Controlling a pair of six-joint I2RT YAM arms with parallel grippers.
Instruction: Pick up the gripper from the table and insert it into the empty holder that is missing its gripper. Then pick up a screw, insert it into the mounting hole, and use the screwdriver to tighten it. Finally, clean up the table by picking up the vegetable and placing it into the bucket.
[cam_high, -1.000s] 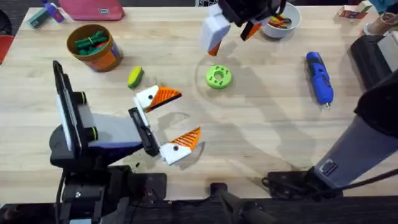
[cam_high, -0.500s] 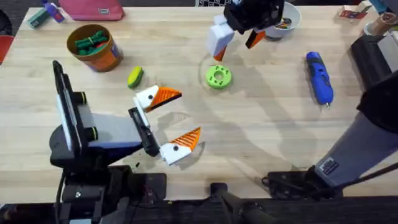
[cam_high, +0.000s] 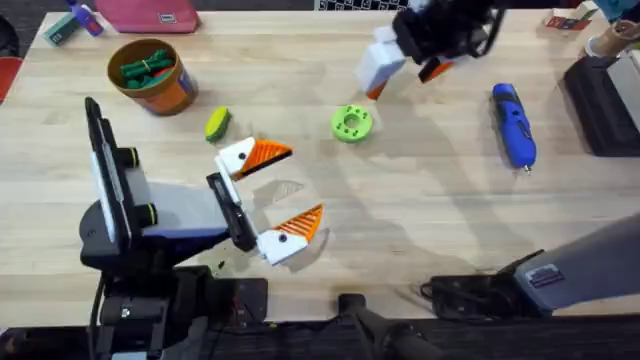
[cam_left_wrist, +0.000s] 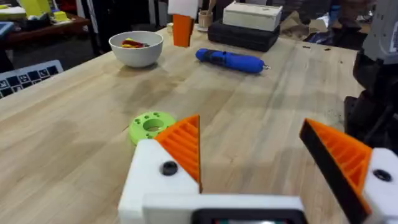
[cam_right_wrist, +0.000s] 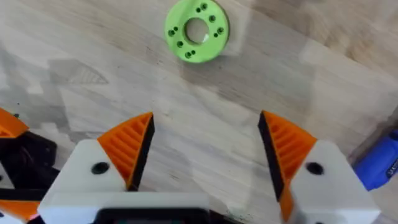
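The right end effector (cam_high: 405, 62) hangs with fingers apart above the far middle of the table (cam_high: 420, 210), holding nothing. The green holder (cam_high: 351, 123) lies just near-left of it, the blue screwdriver (cam_high: 514, 124) to its right. The left end effector (cam_high: 278, 195) rests with fingers apart at the near left, beside the vegetable (cam_high: 217, 124) and bucket (cam_high: 152, 76)
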